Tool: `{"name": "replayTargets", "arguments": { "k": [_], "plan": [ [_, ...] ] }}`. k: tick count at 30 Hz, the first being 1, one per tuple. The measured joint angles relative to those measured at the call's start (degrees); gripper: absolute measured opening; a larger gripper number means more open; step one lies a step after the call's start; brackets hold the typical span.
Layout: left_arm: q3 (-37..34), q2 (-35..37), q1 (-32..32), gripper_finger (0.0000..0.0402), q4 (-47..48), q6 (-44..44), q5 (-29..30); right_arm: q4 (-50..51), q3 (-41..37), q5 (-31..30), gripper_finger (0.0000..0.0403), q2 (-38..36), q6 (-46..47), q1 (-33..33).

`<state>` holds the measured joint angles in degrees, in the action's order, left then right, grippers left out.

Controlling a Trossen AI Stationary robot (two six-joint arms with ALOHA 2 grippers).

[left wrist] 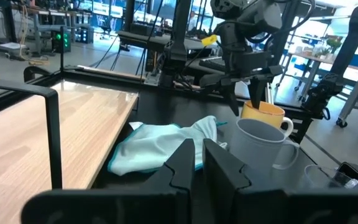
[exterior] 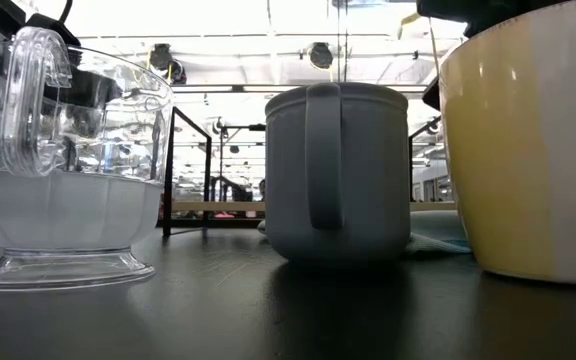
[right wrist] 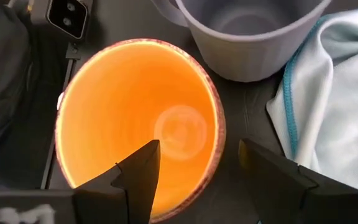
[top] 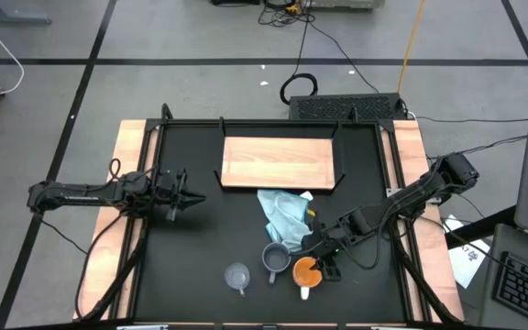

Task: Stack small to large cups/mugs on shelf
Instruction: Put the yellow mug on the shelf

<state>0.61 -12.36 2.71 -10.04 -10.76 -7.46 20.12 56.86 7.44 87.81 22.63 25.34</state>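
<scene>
The orange mug [top: 306,272] stands on its base near the table's front, and its white handle points to the near edge. The grey-blue mug [top: 276,259] is just left of it, and the clear glass cup [top: 237,276] is farther left. All three also show in the low view: the glass cup [exterior: 68,170], the grey-blue mug [exterior: 338,170] and the orange mug [exterior: 528,150]. My right gripper [right wrist: 201,155] is open above the orange mug [right wrist: 135,124]. One finger is inside its mouth and one outside its wall, on the side toward the cloth; neither touches the wall. My left gripper [left wrist: 196,163] is shut and empty at the table's left. The wooden shelf [top: 280,162] lies at the far middle.
A light blue cloth [top: 284,215] lies crumpled between the shelf and the mugs, close to the grey-blue mug [right wrist: 253,31]. Black bracket frames [left wrist: 48,124] stand at the shelf's ends. The table has light wooden side strips [top: 126,183].
</scene>
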Motion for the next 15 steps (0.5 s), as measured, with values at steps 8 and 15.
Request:
{"name": "replayTargets", "arguments": {
  "k": [8, 15],
  "plan": [
    [0.01, 0.00, 0.01, 0.0033, 0.06, 0.00, 0.00, -0.68, 0.00, -0.02, 0.0172, -0.02, -2.87, 0.00],
    [-0.01, 0.00, -0.01, 0.0033, 1.38, 0.02, 0.00, -1.99, 0.00, -0.17, 0.0099, 0.00, -3.53, -0.14]
  ]
}}
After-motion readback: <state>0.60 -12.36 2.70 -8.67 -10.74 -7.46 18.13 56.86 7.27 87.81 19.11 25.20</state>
